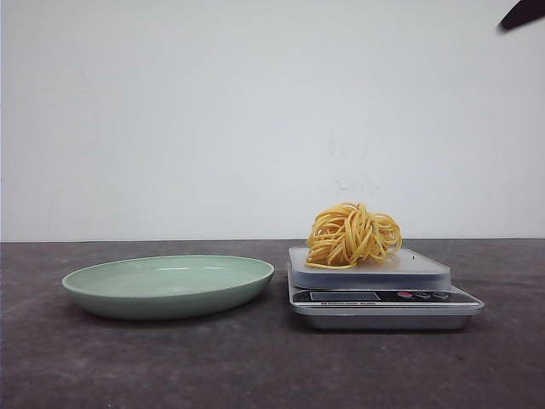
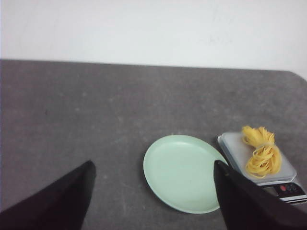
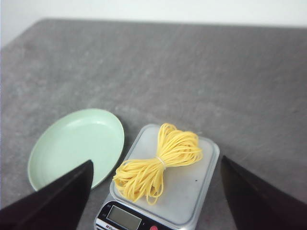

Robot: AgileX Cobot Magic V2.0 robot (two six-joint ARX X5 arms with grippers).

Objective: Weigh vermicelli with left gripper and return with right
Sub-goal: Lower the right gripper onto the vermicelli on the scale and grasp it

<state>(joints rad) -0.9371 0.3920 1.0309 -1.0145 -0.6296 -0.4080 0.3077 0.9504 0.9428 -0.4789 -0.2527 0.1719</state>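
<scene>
The vermicelli (image 1: 352,235), a small yellow nest, lies on the platform of a silver kitchen scale (image 1: 375,274) right of centre. Nothing touches it. My left gripper (image 2: 154,164) is open and empty, high above the table, and between its black fingers (image 2: 67,196) I see the plate with the scale off to one side. My right gripper (image 3: 156,160) is open too and hangs well above the vermicelli (image 3: 160,165), which lies on the scale (image 3: 194,191) between its fingers (image 3: 249,191). In the front view only a black tip (image 1: 521,14) shows at the top right corner.
A pale green plate (image 1: 169,285) with nothing on it sits on the dark grey table just left of the scale, almost touching it. The scale's display and buttons (image 1: 421,296) face the front. A white wall closes off the back of the table.
</scene>
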